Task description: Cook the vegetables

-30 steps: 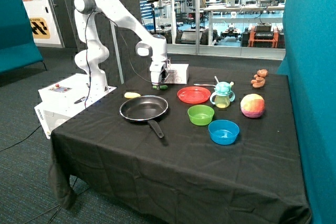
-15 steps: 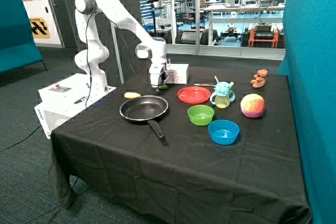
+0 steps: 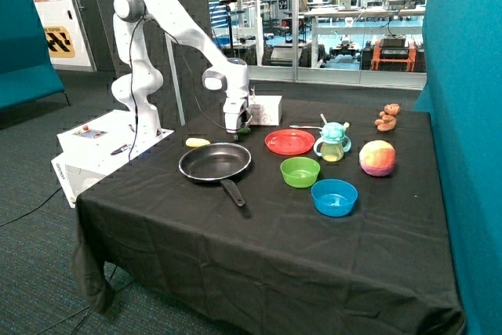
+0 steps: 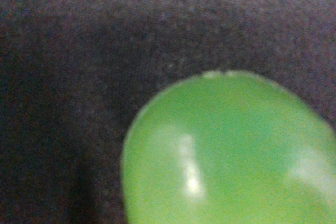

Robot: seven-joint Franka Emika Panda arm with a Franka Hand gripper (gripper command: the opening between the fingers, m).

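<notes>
The dark green cucumber-like vegetable [image 3: 245, 129] lies on the black tablecloth just behind the black frying pan [image 3: 215, 162]. It fills much of the wrist view [image 4: 231, 150], very close, with cloth around it. My gripper [image 3: 235, 128] is down at the cloth right at this green piece. The pale yellow oblong vegetable [image 3: 198, 142] lies on the cloth beside the pan's far rim, on the robot-base side. The pan holds nothing.
A white box [image 3: 267, 109] stands just behind the gripper. A red plate [image 3: 289, 142], a sippy cup [image 3: 333, 142], a green bowl [image 3: 300, 171] and a blue bowl [image 3: 334, 197] stand beyond the pan. A pink-yellow ball [image 3: 377, 158] and brown figures [image 3: 387, 117] are farther off.
My gripper has come down a little toward the cloth at the green vegetable. The vegetables, pan and bowls have not moved.
</notes>
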